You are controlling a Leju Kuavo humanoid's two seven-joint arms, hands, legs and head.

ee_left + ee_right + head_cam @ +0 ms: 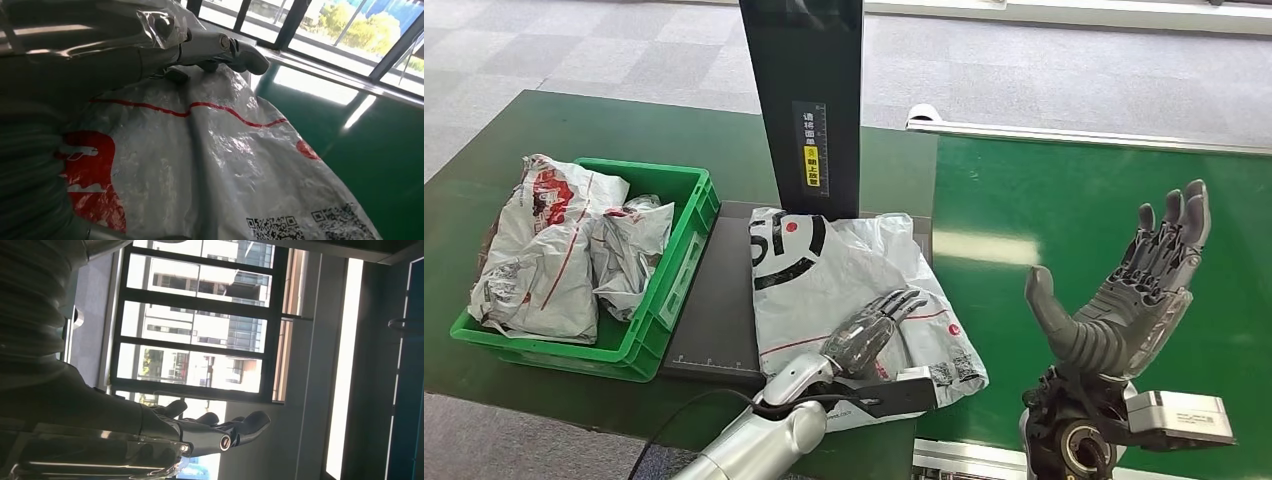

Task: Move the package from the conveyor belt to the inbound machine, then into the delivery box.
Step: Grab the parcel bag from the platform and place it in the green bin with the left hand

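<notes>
A white plastic mailer package (pixel 824 270) with a black logo and red lines lies on the dark inbound machine platform (pixel 714 310), under the black scanner post (pixel 809 100). My left hand (pixel 872 328) lies flat on the package's near part with its fingers stretched out. The left wrist view has the fingers (pixel 220 47) over the crinkled package (pixel 225 165), with printed codes near its edge. My right hand (pixel 1129 290) is raised above the green conveyor belt (pixel 1074 210), palm up, fingers spread, holding nothing. The same right hand (pixel 200 432) stands out against windows in the right wrist view.
A green delivery box (pixel 674 270) stands left of the platform, holding several white and grey mailer bags (pixel 564 245). A metal rail (pixel 1084 135) runs along the belt's far edge. Grey floor tiles lie beyond the green table.
</notes>
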